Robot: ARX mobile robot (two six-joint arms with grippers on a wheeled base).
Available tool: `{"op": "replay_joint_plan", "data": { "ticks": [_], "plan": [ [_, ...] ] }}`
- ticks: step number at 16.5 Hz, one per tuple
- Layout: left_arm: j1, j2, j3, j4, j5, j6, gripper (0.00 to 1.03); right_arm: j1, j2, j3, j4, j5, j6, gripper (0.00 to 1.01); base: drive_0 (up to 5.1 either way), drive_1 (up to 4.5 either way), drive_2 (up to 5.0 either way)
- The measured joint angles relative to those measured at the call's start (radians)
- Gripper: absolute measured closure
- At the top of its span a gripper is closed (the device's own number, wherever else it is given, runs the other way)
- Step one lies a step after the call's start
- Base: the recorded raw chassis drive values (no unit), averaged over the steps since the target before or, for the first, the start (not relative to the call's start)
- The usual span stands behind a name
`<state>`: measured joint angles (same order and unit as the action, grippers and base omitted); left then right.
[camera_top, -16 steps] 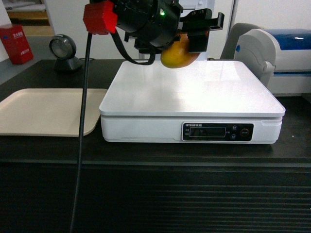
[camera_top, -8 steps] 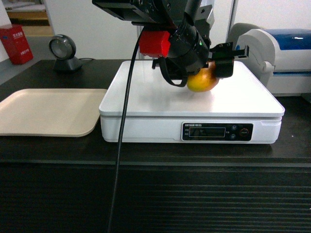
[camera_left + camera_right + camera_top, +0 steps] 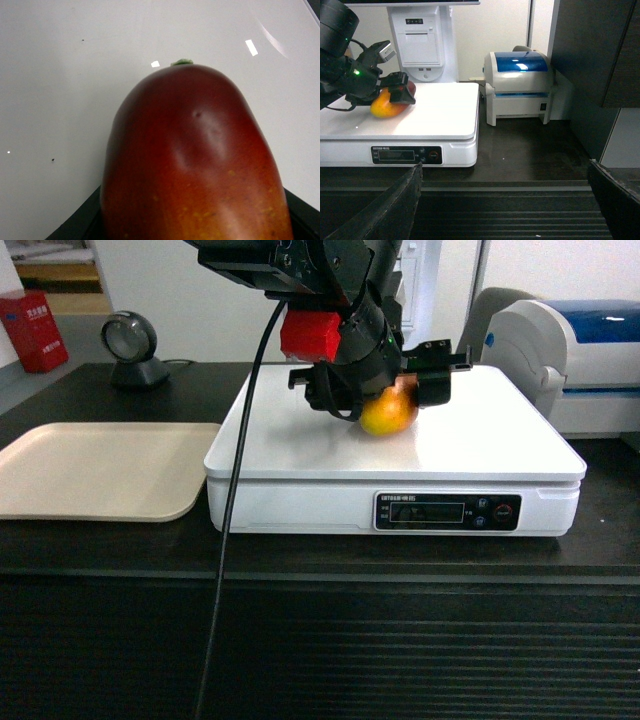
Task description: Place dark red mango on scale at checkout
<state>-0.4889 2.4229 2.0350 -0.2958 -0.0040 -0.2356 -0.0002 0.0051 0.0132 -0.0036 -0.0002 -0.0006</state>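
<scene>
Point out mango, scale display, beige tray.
dark red mango [image 3: 386,414], head view, on its yellow-orange lower side.
scale display [image 3: 427,512], head view, on the dark screen in the scale's front face.
beige tray [image 3: 95,470], head view, on its bare flat middle.

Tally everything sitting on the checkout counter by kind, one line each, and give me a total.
Dark red mango, held by the left gripper on the scale: 1
White platform scale: 1
Beige tray: 1
Round barcode scanner: 1
Label printer with blue lid: 1
Red box, far left, base hidden: 1
Total: 6
</scene>
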Motion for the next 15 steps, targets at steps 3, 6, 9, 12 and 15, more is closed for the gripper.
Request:
{"op": "replay_joint_plan", "data": {
  "ticks": [3,6,9,12,15],
  "plan": [
    [-0.001,0.000,0.008,0.000,0.004,0.002,0.04,0.000,0.000,0.000,0.000,0.000,0.000,0.03,0.0,0.00,0.0],
    [0.002,-0.001,0.008,0.033,0.007,0.011,0.05,0.000,0.000,0.000,0.000,0.000,0.000,0.03,0.0,0.00,0.0],
    [0.006,-0.064,-0.048,0.100,0.022,0.034,0.05,0.000,0.000,0.000,0.000,0.000,0.000,0.03,0.0,0.00,0.0],
    [0.016,-0.180,-0.130,0.239,0.020,0.065,0.05,0.000,0.000,0.000,0.000,0.000,0.000,0.03,0.0,0.00,0.0],
    [0.033,-0.363,-0.335,0.497,0.154,0.063,0.05,0.000,0.000,0.000,0.000,0.000,0.000,0.03,0.0,0.00,0.0]
  ]
}}
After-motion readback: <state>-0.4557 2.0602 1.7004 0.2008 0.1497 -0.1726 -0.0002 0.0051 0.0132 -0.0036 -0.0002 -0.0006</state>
